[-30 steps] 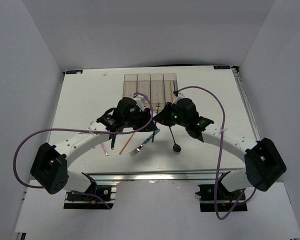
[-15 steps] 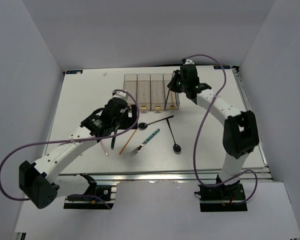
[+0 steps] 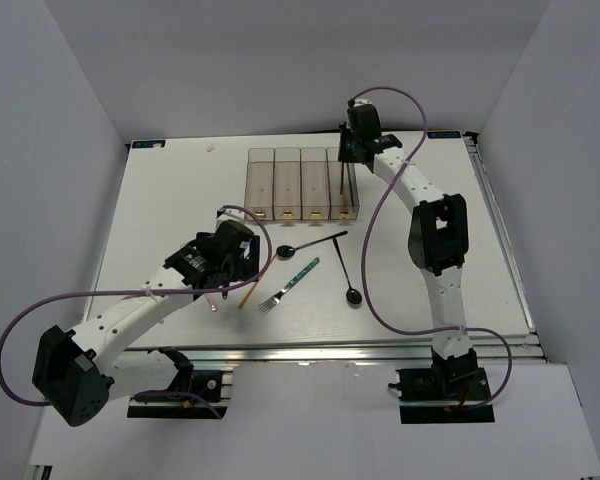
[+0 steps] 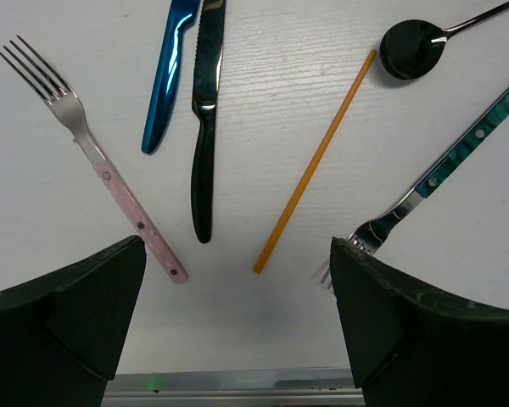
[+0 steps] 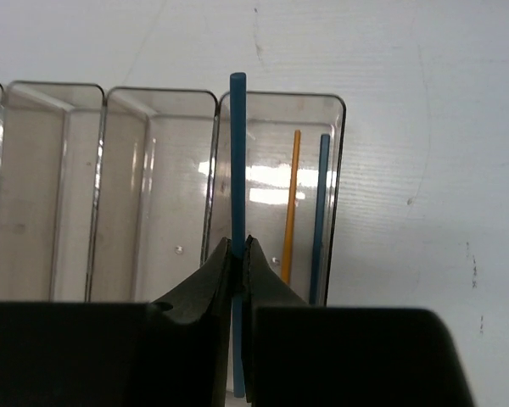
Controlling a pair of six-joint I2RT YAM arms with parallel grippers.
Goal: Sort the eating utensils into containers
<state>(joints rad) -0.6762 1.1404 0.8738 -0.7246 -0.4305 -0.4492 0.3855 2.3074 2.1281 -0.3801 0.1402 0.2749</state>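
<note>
- Bright, even overhead light fills the top view. The white table (image 3: 170, 200) is nearly washed out and the side walls are a dull grey.
- In the left wrist view the black knife (image 4: 205, 127) is sharp, with a faint soft shadow. The fingers (image 4: 59, 322) of the left gripper (image 4: 237, 331) are dark, featureless masses.
- In the right wrist view white glare sits on the clear bin (image 5: 267, 119) floor. The blue chopstick (image 5: 237, 153) is crisp, while the right gripper (image 5: 237, 246) is near-black and soft-edged.
</note>
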